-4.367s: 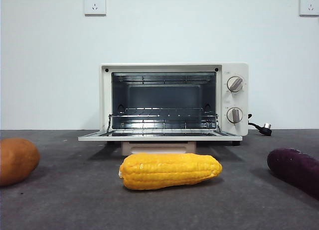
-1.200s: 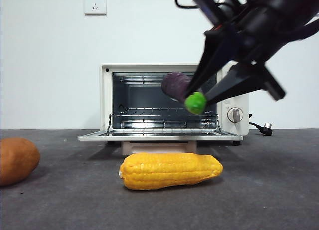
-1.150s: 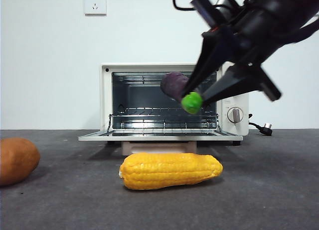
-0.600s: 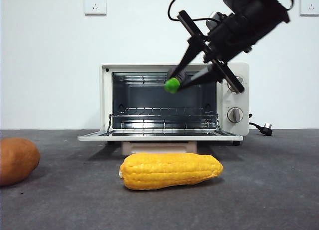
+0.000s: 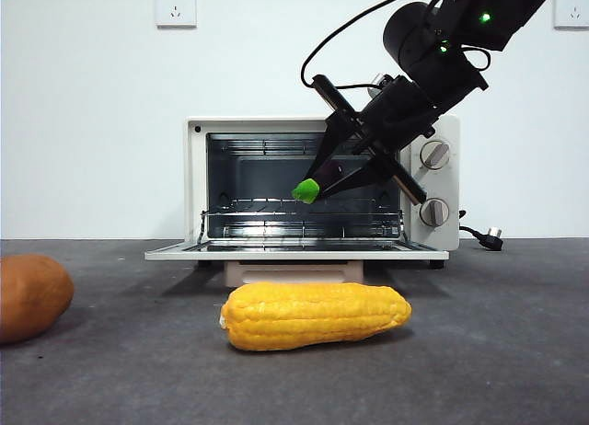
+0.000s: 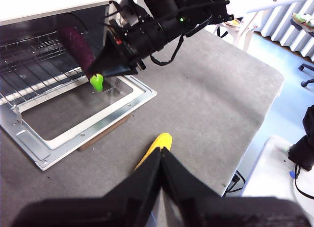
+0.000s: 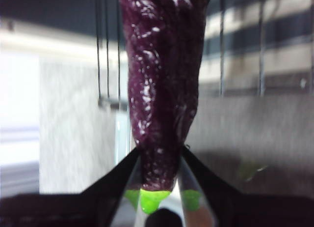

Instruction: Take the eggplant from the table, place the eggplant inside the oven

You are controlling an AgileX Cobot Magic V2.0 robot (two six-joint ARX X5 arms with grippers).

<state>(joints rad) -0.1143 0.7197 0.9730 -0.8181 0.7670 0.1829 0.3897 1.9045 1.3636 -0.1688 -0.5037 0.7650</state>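
Note:
My right gripper (image 5: 324, 178) is shut on the eggplant (image 5: 306, 190) near its green stem cap, at the mouth of the cream-white oven (image 5: 444, 131). In the left wrist view the eggplant's (image 6: 77, 45) purple body points into the cavity above the wire rack (image 6: 29, 57), with the green cap over the lowered door (image 6: 83, 114). The right wrist view shows both jaws of the right gripper (image 7: 159, 170) clamping the eggplant (image 7: 164, 84) just above the cap. Whether it touches the rack is unclear. My left gripper (image 6: 161, 158) is shut and empty, hovering over the table (image 6: 211, 89) near the corn.
A yellow corn cob (image 5: 315, 315) lies on the table (image 5: 488, 361) in front of the oven door (image 5: 294, 254). An orange-brown potato-like vegetable (image 5: 32, 296) sits at the far left. The oven's power plug (image 5: 486, 237) lies to its right.
The right gripper carried the eggplant from the table's right side up to the oven. In the last half second it moved lower and deeper into the opening.

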